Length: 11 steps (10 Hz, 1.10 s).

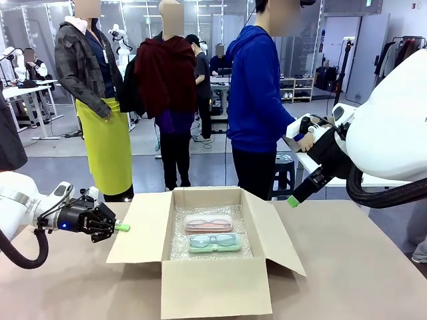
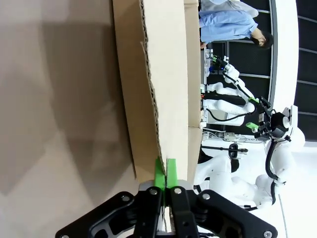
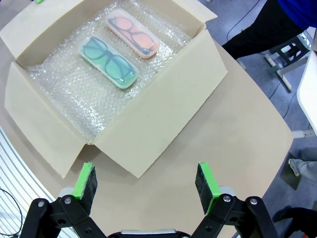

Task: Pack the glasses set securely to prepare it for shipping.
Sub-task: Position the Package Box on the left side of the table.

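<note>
in the lower middle of the front view, the cardboard box is sitting open on the worktop, the pink case and mint green case lying side by side on bubble wrap. the left gripper, fingers pressed together at lower left, is gripping the left flap by its edge, while the right gripper, fingers spread wide and empty, is hovering above the right flap.

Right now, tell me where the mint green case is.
In the front view, the mint green case lies on bubble wrap inside the open box, just nearer the robot than the pink case.
</note>
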Each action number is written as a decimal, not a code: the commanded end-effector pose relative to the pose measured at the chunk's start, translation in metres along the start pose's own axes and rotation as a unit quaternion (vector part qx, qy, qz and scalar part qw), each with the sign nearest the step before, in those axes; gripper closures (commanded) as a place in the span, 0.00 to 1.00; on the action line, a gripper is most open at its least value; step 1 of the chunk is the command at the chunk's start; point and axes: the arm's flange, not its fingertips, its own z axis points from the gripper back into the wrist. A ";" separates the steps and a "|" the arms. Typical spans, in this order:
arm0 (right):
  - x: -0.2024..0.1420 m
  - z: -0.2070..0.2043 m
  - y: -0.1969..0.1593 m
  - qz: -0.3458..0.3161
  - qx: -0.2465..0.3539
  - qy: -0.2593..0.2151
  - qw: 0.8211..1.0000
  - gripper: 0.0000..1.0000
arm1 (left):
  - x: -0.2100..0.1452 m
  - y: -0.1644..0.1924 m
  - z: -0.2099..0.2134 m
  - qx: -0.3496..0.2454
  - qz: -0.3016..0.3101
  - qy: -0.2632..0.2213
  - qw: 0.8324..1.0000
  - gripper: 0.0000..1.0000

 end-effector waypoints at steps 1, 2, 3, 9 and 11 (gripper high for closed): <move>0.001 -0.001 0.003 -0.007 -0.001 0.000 1.000 0.00 | 0.003 0.005 -0.004 -0.015 -0.011 -0.006 1.000 1.00; 0.001 -0.001 0.003 -0.007 -0.001 0.000 1.000 0.00 | 0.003 0.008 -0.008 0.005 -0.017 0.004 1.000 1.00; 0.001 -0.001 0.003 -0.007 -0.001 0.000 1.000 0.00 | 0.000 0.000 0.000 -0.001 -0.002 0.000 1.000 1.00; 0.001 -0.001 0.003 -0.007 -0.001 0.000 1.000 0.00 | 0.000 0.003 0.000 0.000 -0.003 -0.001 1.000 0.99; 0.001 -0.001 0.003 -0.007 -0.001 0.000 1.000 0.00 | 0.006 0.010 0.024 -0.015 -0.003 0.027 1.000 0.99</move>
